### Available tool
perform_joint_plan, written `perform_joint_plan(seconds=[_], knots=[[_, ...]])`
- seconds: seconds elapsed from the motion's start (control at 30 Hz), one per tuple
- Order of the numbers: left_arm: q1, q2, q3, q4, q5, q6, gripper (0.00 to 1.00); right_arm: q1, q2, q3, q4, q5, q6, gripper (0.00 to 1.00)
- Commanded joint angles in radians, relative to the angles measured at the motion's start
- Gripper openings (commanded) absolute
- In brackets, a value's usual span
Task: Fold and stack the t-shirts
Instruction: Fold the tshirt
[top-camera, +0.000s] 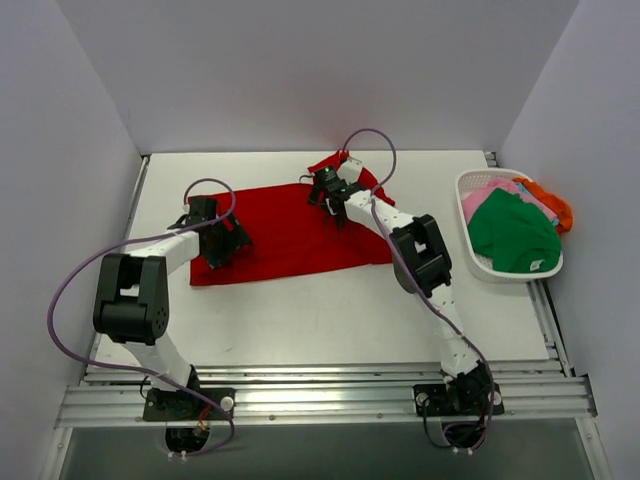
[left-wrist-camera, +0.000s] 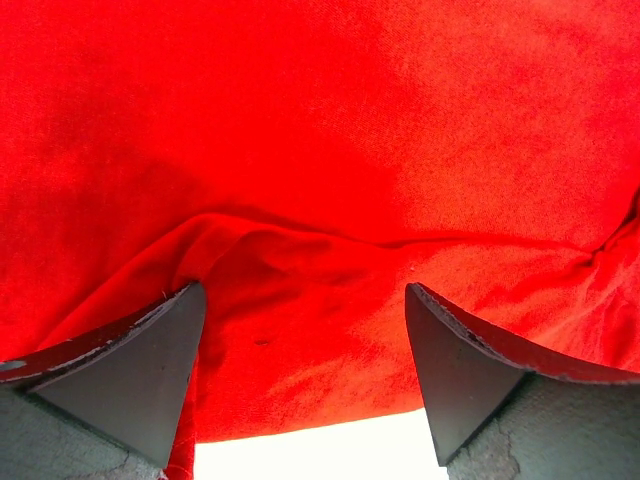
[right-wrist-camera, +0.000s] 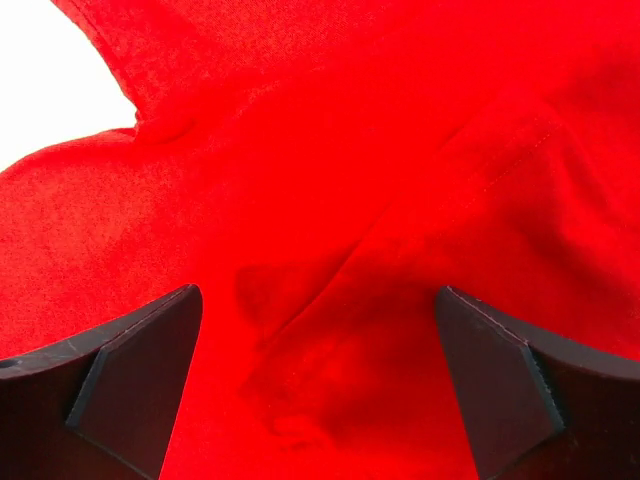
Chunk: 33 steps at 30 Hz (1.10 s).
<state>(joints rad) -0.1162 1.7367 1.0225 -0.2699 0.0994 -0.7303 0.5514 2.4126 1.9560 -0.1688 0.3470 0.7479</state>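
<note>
A bright red t-shirt (top-camera: 290, 235) lies spread on the white table, with a bunched part at its far right end. My left gripper (top-camera: 225, 243) sits low over the shirt's left edge. In the left wrist view it (left-wrist-camera: 303, 290) is open, astride a soft fold of red cloth (left-wrist-camera: 320, 130), and a strip of table shows below. My right gripper (top-camera: 330, 200) hovers over the shirt's upper right part. There it (right-wrist-camera: 317, 291) is open above creased red cloth (right-wrist-camera: 350, 150), gripping nothing. Green (top-camera: 515, 235), pink (top-camera: 482, 197) and orange (top-camera: 553, 205) t-shirts lie in a basket.
The white slatted basket (top-camera: 466, 222) stands at the table's right edge. Grey walls close off the left, back and right sides. Bare table (top-camera: 300, 310) lies between the red shirt and the arm bases on the near rail.
</note>
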Motion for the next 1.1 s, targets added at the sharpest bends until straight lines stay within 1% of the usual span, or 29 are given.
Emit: perform_joint_plan(seconds=[0.0,0.03,0.07,0.1,0.13,0.17,0.2,0.27,0.3,0.33,0.37,0.4,0.43,0.47,0.53,0.63,0.73,0.77,0.8,0.83,0.93,1.07], knots=[[0.007,-0.048,0.011,-0.002,-0.058,-0.001,0.90,0.007,-0.084,-0.014,-0.009,0.009,-0.002,0.97],[0.006,-0.104,-0.005,-0.011,-0.075,-0.006,0.90,0.008,-0.107,-0.069,-0.002,0.017,0.001,0.97],[0.007,-0.139,-0.013,-0.020,-0.088,-0.011,0.90,0.008,-0.163,-0.104,0.017,0.029,0.011,0.97],[0.006,-0.173,-0.021,-0.032,-0.136,-0.020,0.90,0.010,-0.193,-0.141,0.029,0.035,0.016,0.97],[0.006,-0.246,-0.033,-0.063,-0.156,-0.024,0.90,0.013,-0.258,-0.220,0.041,0.043,0.022,0.97],[0.004,-0.287,-0.038,-0.083,-0.177,-0.035,0.90,0.016,-0.286,-0.262,0.070,0.056,0.031,0.97],[0.001,-0.358,-0.045,-0.130,-0.208,-0.041,0.91,0.019,-0.317,-0.334,0.080,0.067,0.037,0.97],[-0.010,-0.428,-0.053,-0.182,-0.231,-0.049,0.91,0.028,-0.393,-0.396,0.095,0.084,0.051,0.97],[-0.020,-0.500,-0.059,-0.234,-0.271,-0.058,0.91,0.030,-0.418,-0.423,0.100,0.098,0.053,0.97],[-0.045,-0.534,-0.079,-0.258,-0.291,-0.064,0.91,0.031,-0.461,-0.475,0.103,0.104,0.057,0.97],[-0.057,-0.572,-0.091,-0.276,-0.305,-0.069,0.92,0.033,-0.478,-0.498,0.107,0.107,0.062,0.97],[-0.071,-0.642,-0.104,-0.317,-0.323,-0.081,0.92,0.035,-0.498,-0.528,0.114,0.104,0.073,0.97],[-0.086,-0.673,-0.113,-0.342,-0.364,-0.089,0.93,0.036,-0.532,-0.552,0.123,0.099,0.077,0.97],[-0.114,-0.706,-0.136,-0.360,-0.381,-0.093,0.93,0.038,-0.547,-0.603,0.141,0.098,0.082,0.97],[-0.134,-0.781,-0.156,-0.411,-0.405,-0.096,0.94,0.048,-0.590,-0.650,0.156,0.092,0.097,0.97],[-0.171,-0.822,-0.205,-0.448,-0.408,-0.089,0.95,0.065,-0.616,-0.727,0.198,0.084,0.114,0.97],[-0.192,-0.807,-0.289,-0.434,-0.383,-0.115,0.95,0.077,-0.630,-0.772,0.216,0.076,0.126,0.96],[-0.194,-0.803,-0.315,-0.417,-0.351,-0.127,0.95,0.081,-0.630,-0.779,0.219,0.075,0.128,0.96],[-0.197,-0.802,-0.344,-0.366,-0.337,-0.144,0.95,0.084,-0.629,-0.787,0.221,0.075,0.128,0.96],[-0.197,-0.807,-0.399,-0.333,-0.328,-0.153,0.95,0.091,-0.626,-0.790,0.221,0.073,0.128,0.96],[-0.197,-0.809,-0.456,-0.226,-0.343,-0.178,0.95,0.105,-0.621,-0.796,0.221,0.075,0.127,0.96],[-0.194,-0.766,-0.437,-0.166,-0.403,-0.198,0.95,0.120,-0.621,-0.801,0.216,0.086,0.123,0.96]])
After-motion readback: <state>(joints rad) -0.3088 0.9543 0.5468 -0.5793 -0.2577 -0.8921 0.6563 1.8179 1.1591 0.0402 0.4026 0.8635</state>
